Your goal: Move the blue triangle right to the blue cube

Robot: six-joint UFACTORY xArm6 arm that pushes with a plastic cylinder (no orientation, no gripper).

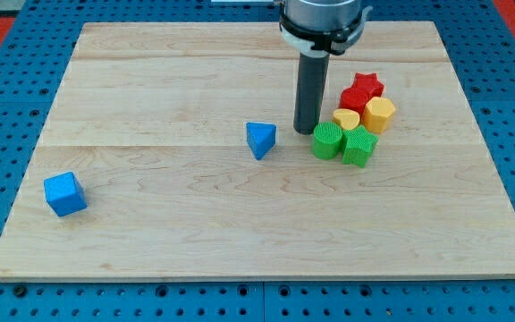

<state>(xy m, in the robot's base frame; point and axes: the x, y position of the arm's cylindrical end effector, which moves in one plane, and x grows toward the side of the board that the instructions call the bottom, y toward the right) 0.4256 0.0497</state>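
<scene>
Blue triangle point(260, 139) sits near the middle of the wooden desk point(195, 72), well apart from the blue cube point(65, 193) at the view's lower left, so the job looks barely begun. My tip point(307, 131) stands just to the triangle's right, not touching it, beside a cluster of green, yellow and red blocks point(356, 116). No pincer exists here: only the bare rod, holding nothing.

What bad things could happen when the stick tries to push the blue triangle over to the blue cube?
My tip sits between the blue triangle and the cluster, close to the green blocks, so moving off might nudge them. The triangle's slanted sides may make it spin or slip aside. The blue cube lies far off near the board's left edge; an overshoot might knock it off.
</scene>
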